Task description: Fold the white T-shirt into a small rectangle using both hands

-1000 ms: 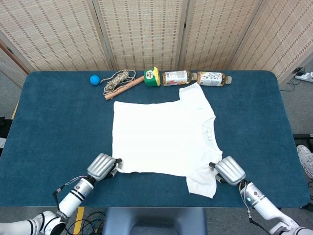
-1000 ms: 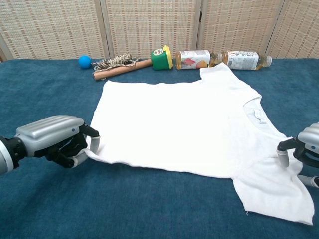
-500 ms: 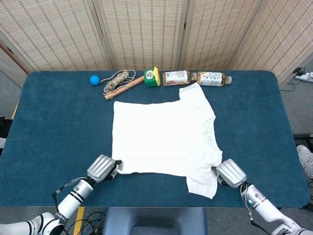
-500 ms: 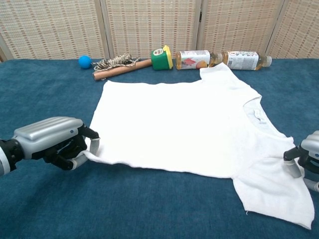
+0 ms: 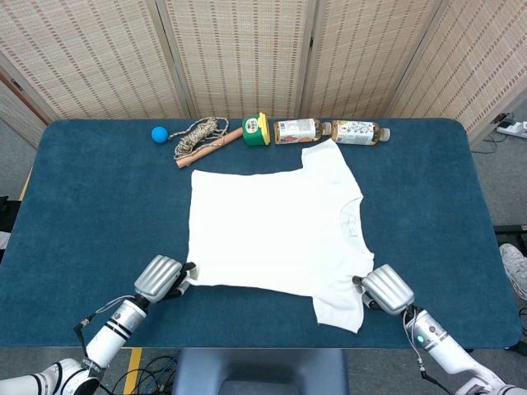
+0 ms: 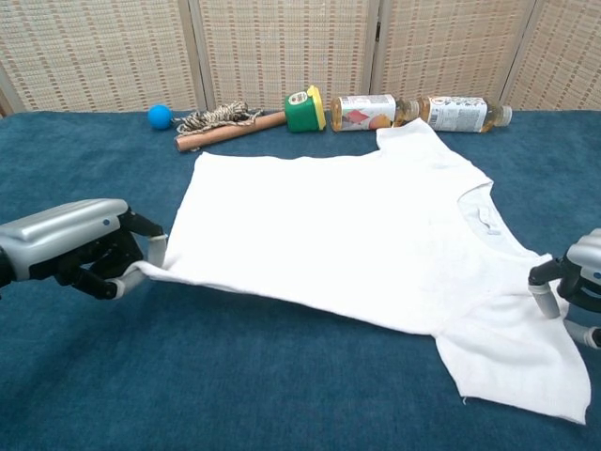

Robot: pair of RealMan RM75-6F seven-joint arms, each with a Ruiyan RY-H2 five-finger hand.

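The white T-shirt lies spread on the blue table, collar toward the right and one sleeve pointing to the far edge. My left hand pinches the near-left hem corner, and in the chest view the left hand holds that corner slightly off the table with the T-shirt drawn taut toward it. My right hand sits at the near-right shoulder, where the near sleeve begins. In the chest view the right hand is half cut off, its fingers curled onto the shirt's edge.
Along the far edge lie a blue ball, a coil of rope on a wooden stick, a green and yellow container and two bottles. Both hands are close to the table's near edge.
My left hand has moved up with the hem corner, stretching that edge of the shirt. The right hand dipped back slightly, then returned, staying at the shoulder.
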